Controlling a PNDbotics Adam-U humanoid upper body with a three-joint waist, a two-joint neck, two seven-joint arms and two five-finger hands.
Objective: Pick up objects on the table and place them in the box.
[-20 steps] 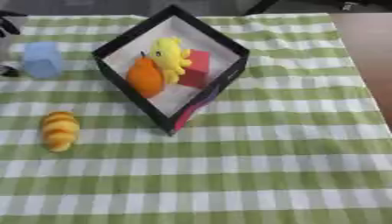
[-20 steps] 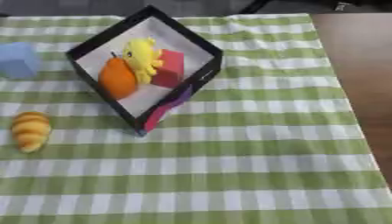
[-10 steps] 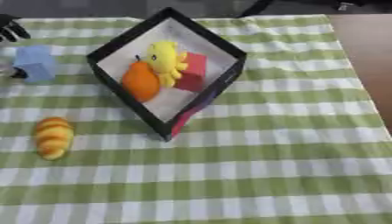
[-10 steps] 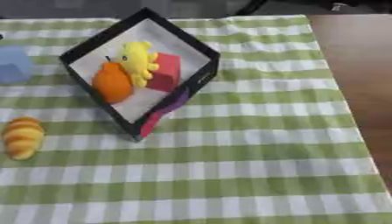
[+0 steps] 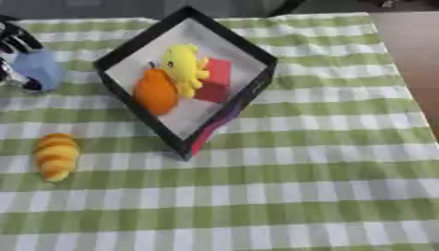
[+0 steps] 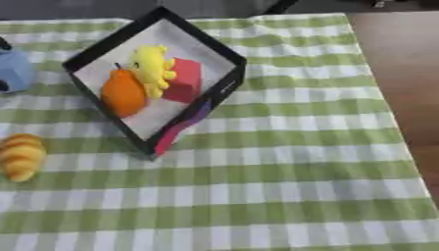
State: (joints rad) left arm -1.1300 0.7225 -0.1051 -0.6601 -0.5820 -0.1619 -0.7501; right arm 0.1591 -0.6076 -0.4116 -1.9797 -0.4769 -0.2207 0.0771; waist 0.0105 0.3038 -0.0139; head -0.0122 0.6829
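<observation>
A black box [image 5: 257, 51] lies turned like a diamond on the checked cloth. It holds an orange fruit [image 5: 156, 92], a yellow toy [image 5: 184, 66] and a red block [image 5: 216, 81]. Left of the box sits a light blue block [image 5: 38, 68]. My left hand [image 5: 15, 39] reaches in from the left edge, with dark fingers above and below the blue block, closed round it. A golden croissant-shaped bread [image 5: 56, 156] lies on the cloth at the lower left. My right hand shows in neither view.
The green and white checked cloth [image 5: 326, 147] covers most of the table. Bare brown tabletop [image 5: 416, 49] runs along the right side past the cloth's edge.
My left hand has come down from the upper left corner onto the blue block, and its fingers now bracket it. The whole picture has shifted slightly.
</observation>
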